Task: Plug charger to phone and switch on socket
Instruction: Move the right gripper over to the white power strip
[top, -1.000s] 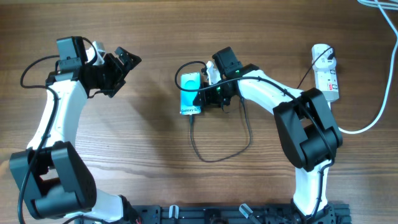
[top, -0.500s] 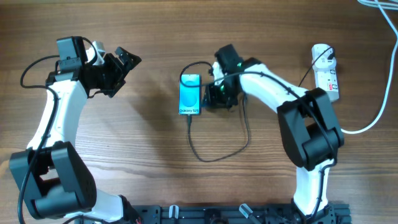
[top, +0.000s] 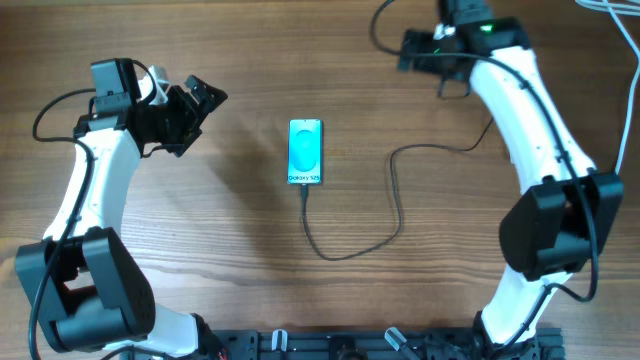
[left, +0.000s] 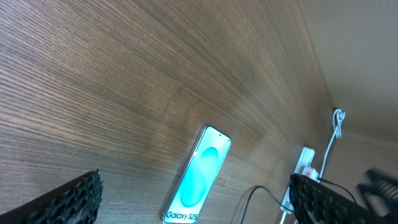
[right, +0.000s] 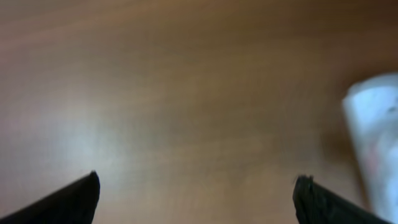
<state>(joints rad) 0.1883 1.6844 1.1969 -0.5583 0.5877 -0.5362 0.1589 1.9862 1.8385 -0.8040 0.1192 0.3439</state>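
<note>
The phone (top: 306, 152) lies flat mid-table with its teal screen up; it also shows in the left wrist view (left: 202, 177). The charger's thin black cable (top: 345, 255) meets the phone's lower end, loops to the right and runs under the right arm. The socket (left: 305, 165) is a small white strip far off, hidden under the right arm in the overhead view. A blurred white shape (right: 376, 137), likely the socket, sits at the right edge of the right wrist view. My left gripper (top: 205, 115) hangs open, left of the phone. My right gripper (top: 408, 52) is open at the back, over bare wood.
A thick white cord (top: 615, 170) curves along the table's right side and shows as a loop (left: 336, 124) in the left wrist view. The right arm (top: 540, 130) stretches over the right side of the table.
The right gripper let go beside the phone, opened wide and swung up to the back right. The phone stays flat with the cable at its end. The left arm has not moved.
</note>
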